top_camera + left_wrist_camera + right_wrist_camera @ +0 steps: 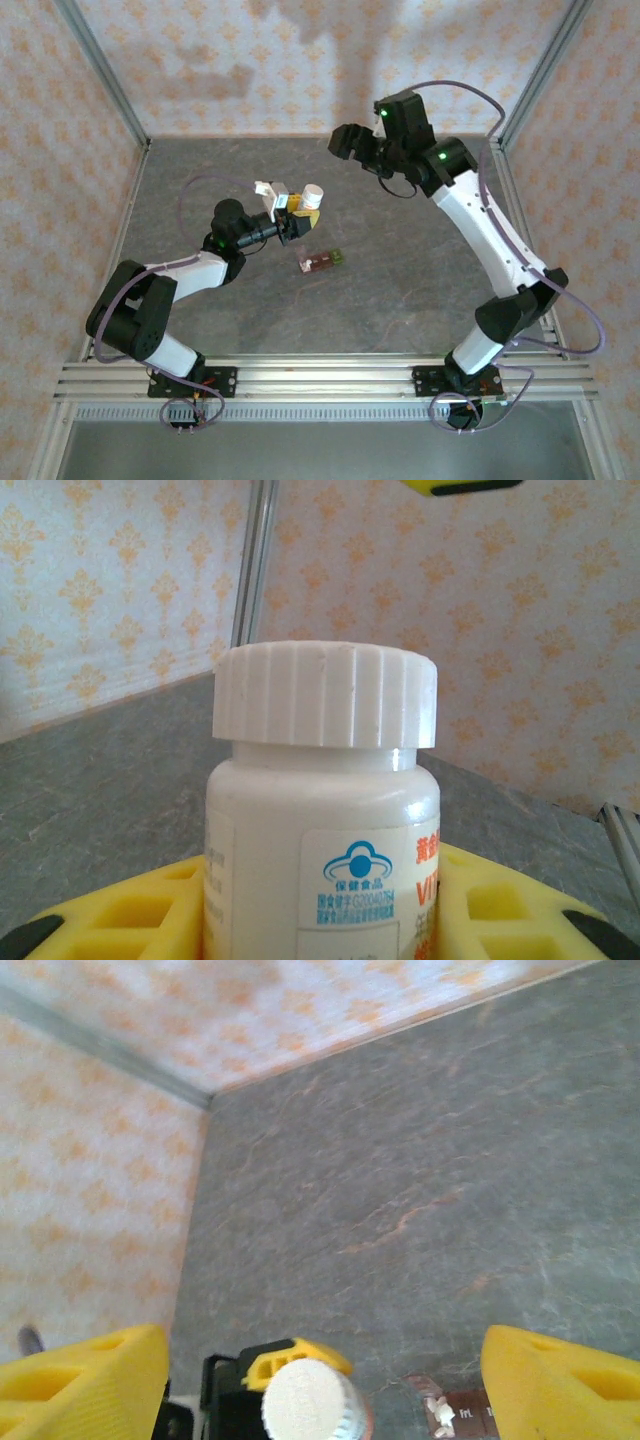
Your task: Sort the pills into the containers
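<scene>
Top external view, nearest first: the reddish-brown strip of small joined compartments with a green end lies on the grey stone-patterned table. Just beyond it, the left gripper clamps a white pill bottle with a ribbed white cap. Farther back, the right gripper hangs with its yellow fingers spread wide, holding nothing.

Both arms at one moment, seen from above and from the wrists.
The left arm is folded low (elbow near its base), and the left gripper is clamped on a bottle. The right arm reaches far forward, and the right gripper has its yellow fingers spread wide.
</scene>
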`<state>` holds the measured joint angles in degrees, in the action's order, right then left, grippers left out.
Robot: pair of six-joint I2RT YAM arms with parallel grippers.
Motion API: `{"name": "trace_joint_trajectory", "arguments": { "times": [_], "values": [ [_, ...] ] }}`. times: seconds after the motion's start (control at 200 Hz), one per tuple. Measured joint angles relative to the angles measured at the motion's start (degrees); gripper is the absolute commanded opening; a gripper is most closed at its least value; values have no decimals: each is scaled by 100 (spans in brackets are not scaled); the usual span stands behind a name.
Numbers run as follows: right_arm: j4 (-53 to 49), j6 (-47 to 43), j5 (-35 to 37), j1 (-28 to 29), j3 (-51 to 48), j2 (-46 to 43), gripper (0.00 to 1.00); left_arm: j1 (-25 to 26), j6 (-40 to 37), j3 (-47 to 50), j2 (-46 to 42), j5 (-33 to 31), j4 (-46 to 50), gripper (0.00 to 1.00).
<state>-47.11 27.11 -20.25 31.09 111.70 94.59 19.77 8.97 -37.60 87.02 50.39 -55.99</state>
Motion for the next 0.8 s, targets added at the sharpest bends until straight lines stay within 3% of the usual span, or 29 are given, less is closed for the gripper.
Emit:
{"name": "trace_joint_trajectory", "arguments": {
  "times": [0.28,0.511,0.801],
  "values": [
    [-337,-522,-706,179,101,883,74,0,-2,-17,-26,0,7,0],
    [-374,-590,-826,426,103,951,69,0,-2,-20,-44,0,9,0],
    [-380,-643,-831,487,103,951,56,0,-2,-20,-44,0,11,0]
  ]
}}
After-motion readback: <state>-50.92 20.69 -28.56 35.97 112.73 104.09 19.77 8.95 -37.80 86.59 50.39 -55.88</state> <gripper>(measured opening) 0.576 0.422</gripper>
